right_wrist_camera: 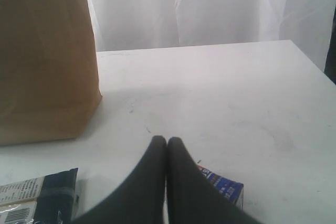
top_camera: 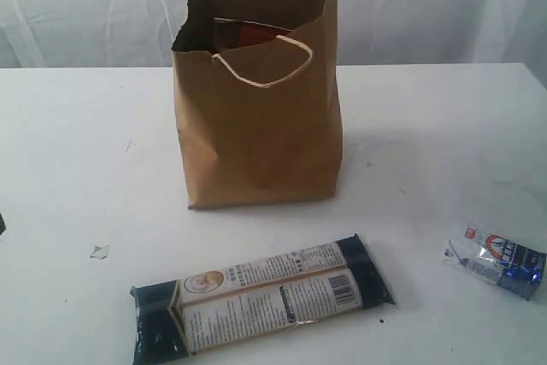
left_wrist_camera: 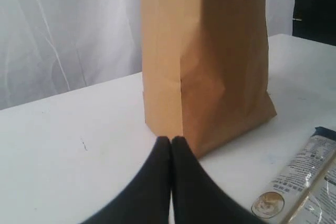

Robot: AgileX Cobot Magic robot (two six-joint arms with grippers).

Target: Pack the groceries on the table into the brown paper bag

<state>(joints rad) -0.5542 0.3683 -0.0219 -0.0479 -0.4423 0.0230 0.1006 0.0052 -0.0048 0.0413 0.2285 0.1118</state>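
My left fingers [left_wrist_camera: 170, 141] are pressed together with nothing between them, well above the white bench [left_wrist_camera: 63, 129]. The brown paper bag [left_wrist_camera: 207, 61] stands upright just ahead of their tips. The long dark-blue packet [left_wrist_camera: 304, 177] lies flat off to one side, clear of them.

My right fingers [right_wrist_camera: 166, 141] are likewise closed and empty. The small blue-silver packet [right_wrist_camera: 224, 186] lies on the bench just beside them, partly hidden behind one finger. One end of the long dark-blue packet is near on the other side, and the bag is farther off.

From the exterior camera, the bag stands mid-bench with its creased rim open. A red and dark shape [top_camera: 248, 34] shows inside, too shaded to name. The long packet lies in front of the bag and apart from it. The small packet lies well to the right.
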